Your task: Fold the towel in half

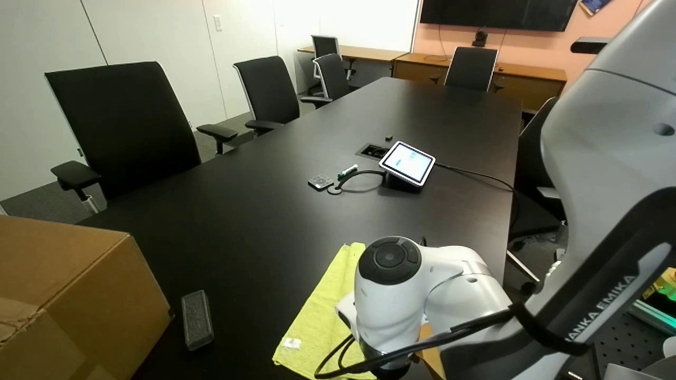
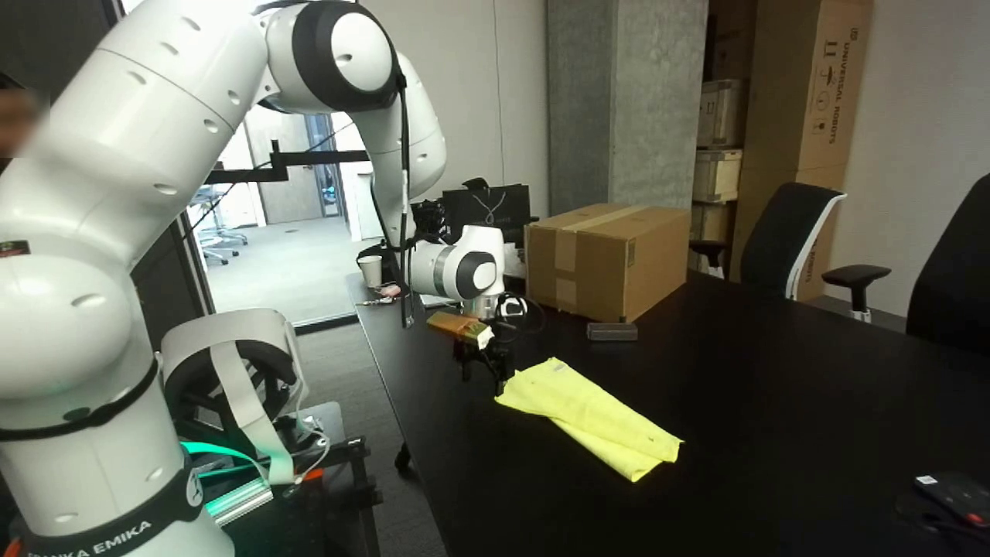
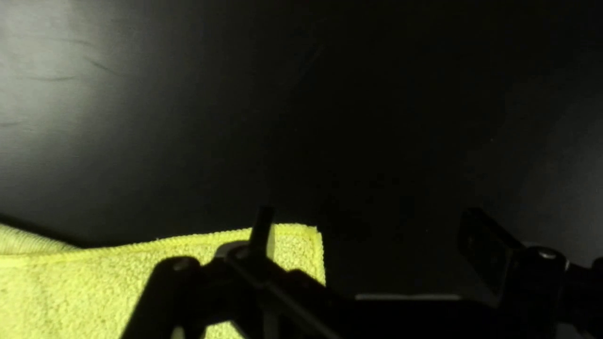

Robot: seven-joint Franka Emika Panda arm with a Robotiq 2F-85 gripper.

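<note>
The dark fingers (image 3: 490, 256) are closest, at the bottom of the wrist view. They are spread wide and hold nothing. One finger is over a corner of the towel (image 3: 80, 292), and the other is off to the side, over the black desk (image 3: 377, 117). The tip of the corner pokes into the space between them. I can't tell if the fingers touch the cloth or float just above it.

The yellow-green towel lies on the desk in a long, skinny shape. In an exterior view, two layers show at the end away from the fingers, and their edges don't match. A brown box (image 2: 595, 259) and a dark block (image 2: 612, 332) sit near the towel but don't touch it.

I think the folding step is in hand: the towel looks mostly doubled over, but not neat. I can't tell if this corner is about to be picked up or left alone. If it needs fixing, the fingers should slide toward the towel, go down gently, pinch the corner and tug the edges even. If the fold is good enough, they should go straight up, so they don't drag the cloth.
</note>
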